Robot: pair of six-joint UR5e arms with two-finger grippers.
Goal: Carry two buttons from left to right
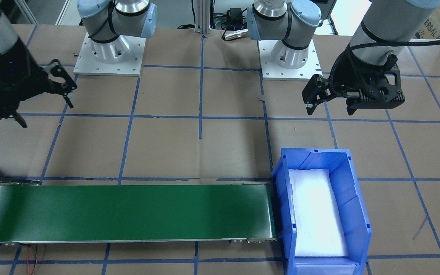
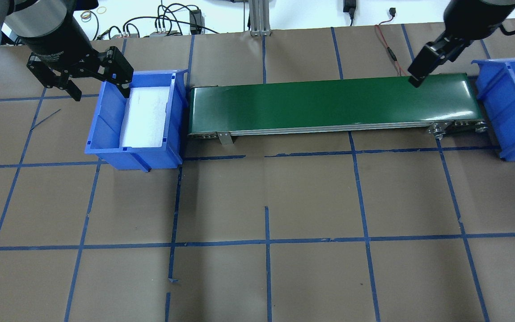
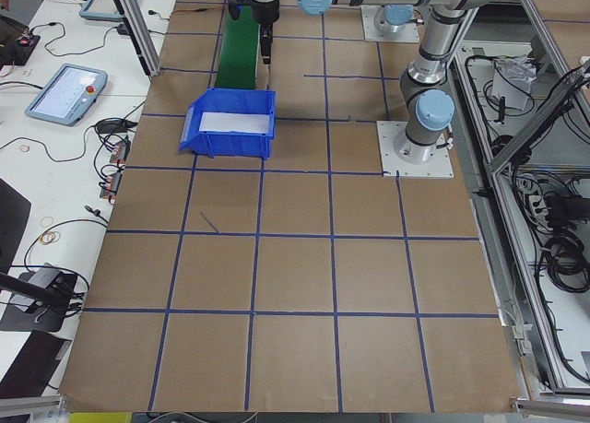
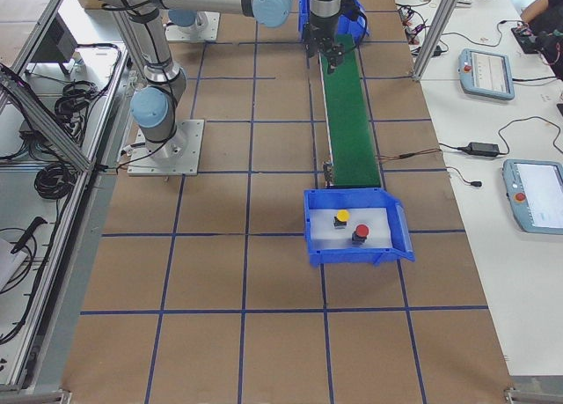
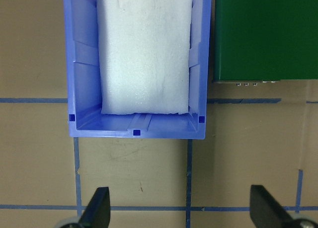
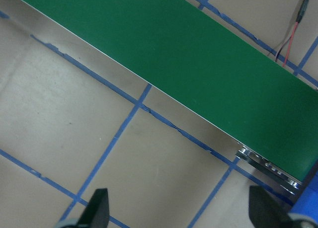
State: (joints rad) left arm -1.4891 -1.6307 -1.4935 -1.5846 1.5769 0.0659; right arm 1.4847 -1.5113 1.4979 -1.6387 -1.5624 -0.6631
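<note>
Brown paper covers the tabletop (image 2: 311,201); with the yellow button (image 4: 342,215) and red button (image 4: 361,233) lying in the right bin (image 4: 352,256), I'd say the left hand (image 5: 180,194) and right hand (image 6: 179,193), both wide and empty, are already lifted clear.

- The tabletop (image 2: 311,201) is showing brown under a blue tape grid.
- The belt (image 2: 329,100) is showing dark green.
- The left bin (image 2: 105,138) and right bin (image 4: 315,237) are showing blue, the foam (image 2: 145,116) white.
- One button (image 4: 361,234) is showing a red cap, the other button (image 4: 342,217) a yellow one.
</note>
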